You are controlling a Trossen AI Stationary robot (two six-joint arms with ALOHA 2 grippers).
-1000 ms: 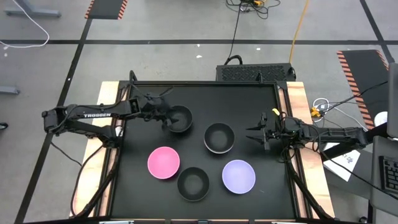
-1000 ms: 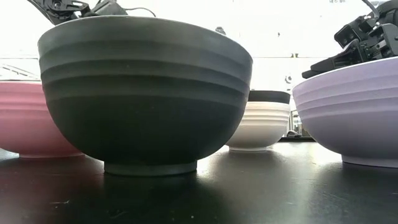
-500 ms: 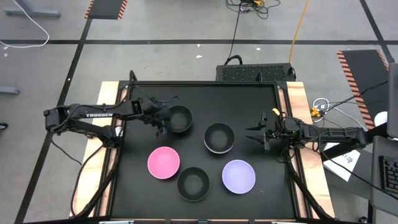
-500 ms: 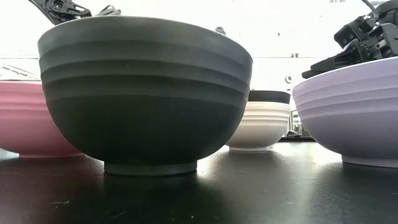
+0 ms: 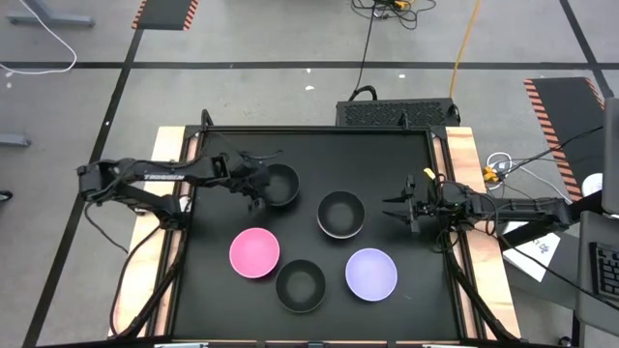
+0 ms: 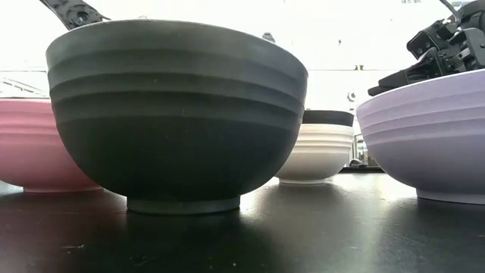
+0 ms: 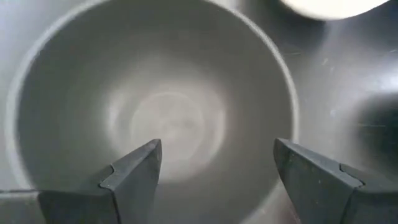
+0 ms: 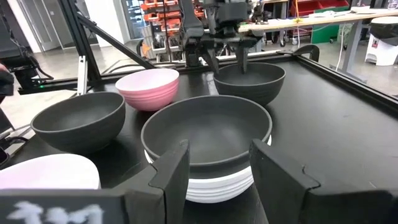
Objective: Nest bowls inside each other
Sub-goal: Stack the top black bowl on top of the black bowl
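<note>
Five bowl places show on the black table. A black bowl (image 5: 281,185) stands at the far left, and my left gripper (image 5: 257,191) hovers open over its left rim, pointing steeply down into the bowl's hollow (image 7: 168,118). A second black bowl (image 5: 340,213) sits nested in a white bowl (image 8: 211,186) at the middle. Toward the near edge stand a pink bowl (image 5: 254,252), a third black bowl (image 5: 300,286) and a lavender bowl (image 5: 371,274), each on its foot. My right gripper (image 5: 392,210) waits open at the right, held level.
A raised rim (image 5: 319,130) runs round the table, with wooden strips (image 5: 464,164) at both sides. Bare tabletop (image 5: 387,159) lies at the far right. Cables and a dark box (image 5: 397,111) lie on the floor beyond the far edge.
My left gripper has sunk toward the far-left black bowl and rolled a little about its own axis, staying open. In the low view its arm has dropped farther behind the near black bowl. The bowls have not moved.
</note>
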